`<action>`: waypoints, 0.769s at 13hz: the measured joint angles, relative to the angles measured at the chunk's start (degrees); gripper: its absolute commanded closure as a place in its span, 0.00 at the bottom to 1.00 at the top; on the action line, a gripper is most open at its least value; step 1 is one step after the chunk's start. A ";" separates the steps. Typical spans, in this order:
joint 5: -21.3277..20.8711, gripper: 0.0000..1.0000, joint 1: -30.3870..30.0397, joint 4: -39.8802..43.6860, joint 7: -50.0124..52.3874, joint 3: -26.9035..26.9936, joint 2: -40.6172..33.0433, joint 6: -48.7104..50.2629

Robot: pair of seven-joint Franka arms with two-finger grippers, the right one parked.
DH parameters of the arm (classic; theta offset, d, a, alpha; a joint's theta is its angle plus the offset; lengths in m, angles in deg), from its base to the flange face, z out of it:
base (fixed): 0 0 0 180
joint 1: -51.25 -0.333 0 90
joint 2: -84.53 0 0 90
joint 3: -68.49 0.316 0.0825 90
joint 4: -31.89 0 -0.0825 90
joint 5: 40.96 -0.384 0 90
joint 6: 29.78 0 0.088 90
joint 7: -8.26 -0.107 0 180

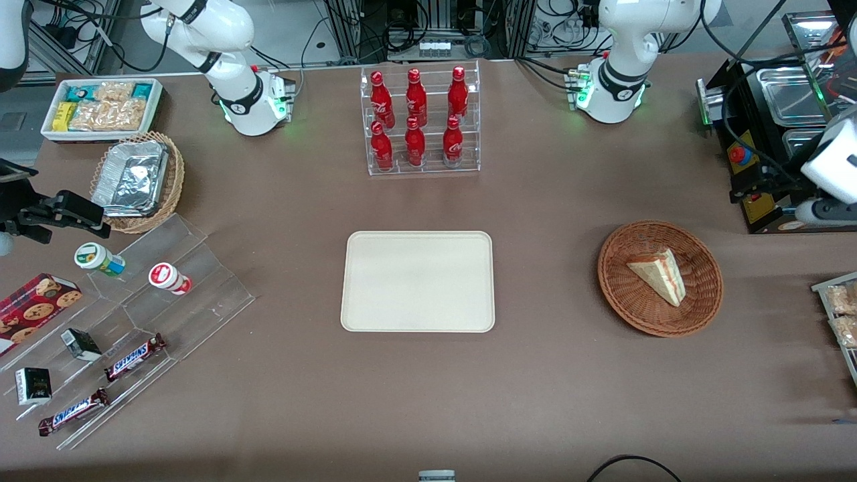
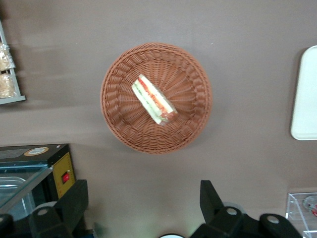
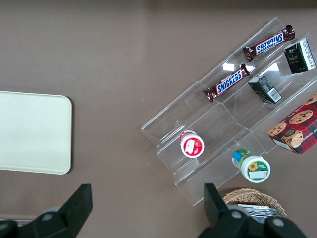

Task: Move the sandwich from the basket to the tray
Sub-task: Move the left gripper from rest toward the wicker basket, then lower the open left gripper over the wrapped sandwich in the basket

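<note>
The sandwich [image 1: 659, 273], a pale wedge with a red-pink filling stripe, lies in the round reddish-brown wicker basket [image 1: 616, 281] toward the working arm's end of the table. The cream tray [image 1: 418, 281] lies flat and bare at the table's middle. In the left wrist view my left gripper [image 2: 142, 203] is open and empty, its black fingers [image 2: 74, 198] spread wide. It hangs high above bare table beside the basket [image 2: 119, 119], clear of the sandwich [image 2: 153, 100]. An edge of the tray [image 2: 306, 94] also shows there.
A black machine [image 1: 776, 120] stands close by the basket, farther from the camera. A rack of snack packets [image 1: 840, 314] sits at the table's edge. A clear rack of red bottles [image 1: 420, 120] stands farther back than the tray. An acrylic snack display [image 1: 134, 314] and a tan foil basket [image 1: 137, 181] lie toward the parked arm's end.
</note>
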 measured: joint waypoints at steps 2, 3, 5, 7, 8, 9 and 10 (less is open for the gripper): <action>-0.49 0.00 -0.29 -0.10 1.31 0.56 2.50 -0.87; -0.51 0.00 -0.42 -0.18 3.87 0.96 3.87 -1.21; -0.55 0.00 -0.50 -0.51 8.88 1.59 6.22 -2.81; -0.47 0.00 -0.55 -3.04 16.01 1.67 7.27 -8.07; -0.45 0.00 -0.56 -5.43 20.60 1.70 7.26 -11.56; -0.39 0.00 -0.56 -7.91 25.28 1.71 7.25 -14.87; -0.31 0.00 -0.56 -10.17 29.36 1.71 7.28 -17.78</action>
